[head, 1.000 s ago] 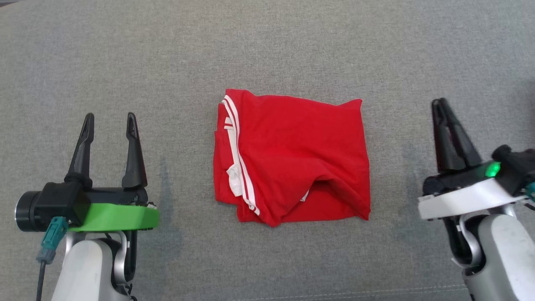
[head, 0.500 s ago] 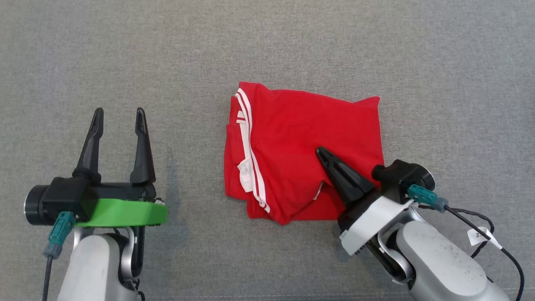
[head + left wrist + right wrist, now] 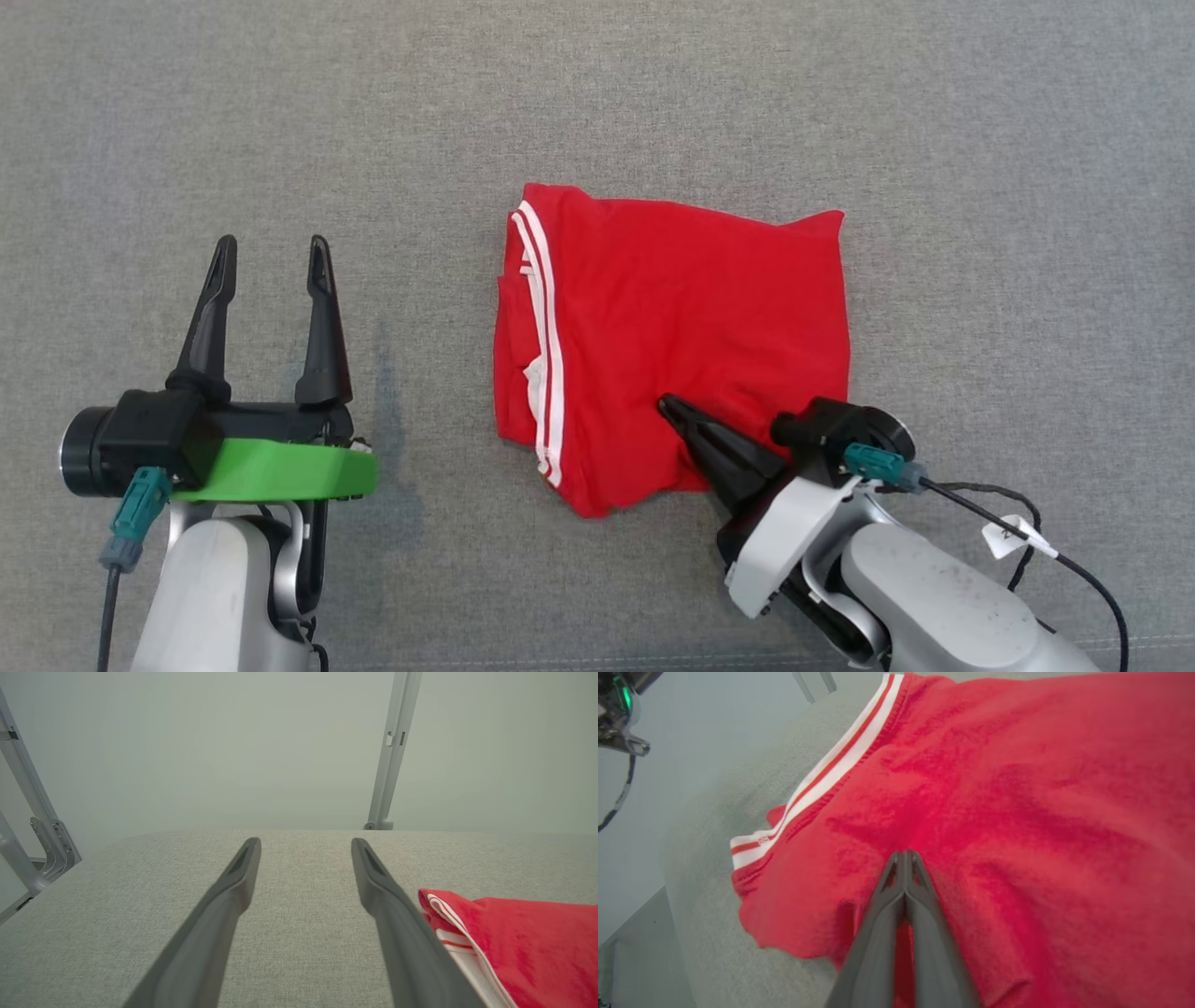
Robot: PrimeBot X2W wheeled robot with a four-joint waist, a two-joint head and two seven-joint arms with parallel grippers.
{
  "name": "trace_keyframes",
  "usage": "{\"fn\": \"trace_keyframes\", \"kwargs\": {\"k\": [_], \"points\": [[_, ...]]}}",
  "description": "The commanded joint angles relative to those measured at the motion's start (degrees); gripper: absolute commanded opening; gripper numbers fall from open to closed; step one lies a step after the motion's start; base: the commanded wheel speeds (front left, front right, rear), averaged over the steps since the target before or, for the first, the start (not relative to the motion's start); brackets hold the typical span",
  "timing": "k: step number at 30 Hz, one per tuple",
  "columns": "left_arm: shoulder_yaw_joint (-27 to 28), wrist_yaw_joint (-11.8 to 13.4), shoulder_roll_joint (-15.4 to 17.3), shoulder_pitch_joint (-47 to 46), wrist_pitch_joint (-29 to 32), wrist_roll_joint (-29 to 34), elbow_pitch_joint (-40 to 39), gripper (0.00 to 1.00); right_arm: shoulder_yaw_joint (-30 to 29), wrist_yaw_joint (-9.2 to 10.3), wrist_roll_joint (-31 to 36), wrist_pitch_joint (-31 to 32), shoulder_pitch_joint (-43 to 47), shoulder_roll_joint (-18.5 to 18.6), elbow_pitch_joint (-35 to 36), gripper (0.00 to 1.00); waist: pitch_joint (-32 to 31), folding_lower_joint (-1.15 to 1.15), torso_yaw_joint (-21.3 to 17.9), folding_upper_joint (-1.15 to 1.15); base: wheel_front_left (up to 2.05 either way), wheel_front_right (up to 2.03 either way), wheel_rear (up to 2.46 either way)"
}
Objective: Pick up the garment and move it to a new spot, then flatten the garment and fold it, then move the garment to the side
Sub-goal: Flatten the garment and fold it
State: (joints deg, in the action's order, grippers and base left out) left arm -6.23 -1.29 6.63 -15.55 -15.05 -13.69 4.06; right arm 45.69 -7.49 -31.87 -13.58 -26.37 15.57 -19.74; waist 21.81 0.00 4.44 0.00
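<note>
Jaws pressed together on a thin pinch of fabric, the right gripper [image 3: 667,408] holds the folded red garment [image 3: 681,308] by its near edge mid-table [image 3: 597,93], the left gripper [image 3: 272,245] well aside with jaws apart; so slight a hold could slip, or drag the layers unfolded.

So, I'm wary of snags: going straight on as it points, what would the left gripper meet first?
The way looks free: the left gripper points along the grey surface. The red garment lies off to its right, outside that line, as far as depth shows.
</note>
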Motion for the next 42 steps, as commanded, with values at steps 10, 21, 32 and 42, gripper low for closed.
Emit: {"fn": "trace_keyframes", "kwargs": {"k": [10,21,32,42], "points": [[0.5,-0.6,-0.2,-0.2,-0.1,0.6,0.6,1.00,0.7,0.01,-1.5,-1.6,-1.4,-2.0,1.2,0.00,-0.4,0.00,-0.6,0.00,0.00,0.00,0.00],[1.4,0.0,1.0,0.9,-0.1,0.4,0.9,1.00,-26.1,0.01,4.8,-1.6,6.9,-3.8,11.6,1.00,-2.7,0.00,-3.3,0.00,0.00,0.00,0.00],[2.9,-0.6,2.8,2.6,0.1,-1.6,0.4,1.00,-42.9,0.01,10.6,-1.5,12.8,-4.5,15.6,1.00,-5.9,0.00,-4.4,0.00,0.00,0.00,0.00],[4.0,-1.6,4.9,7.2,0.7,-3.0,-0.8,1.00,-44.4,0.01,12.5,1.5,17.5,-3.9,18.0,1.00,-10.5,0.00,-4.3,0.00,0.00,0.00,0.00]]}}
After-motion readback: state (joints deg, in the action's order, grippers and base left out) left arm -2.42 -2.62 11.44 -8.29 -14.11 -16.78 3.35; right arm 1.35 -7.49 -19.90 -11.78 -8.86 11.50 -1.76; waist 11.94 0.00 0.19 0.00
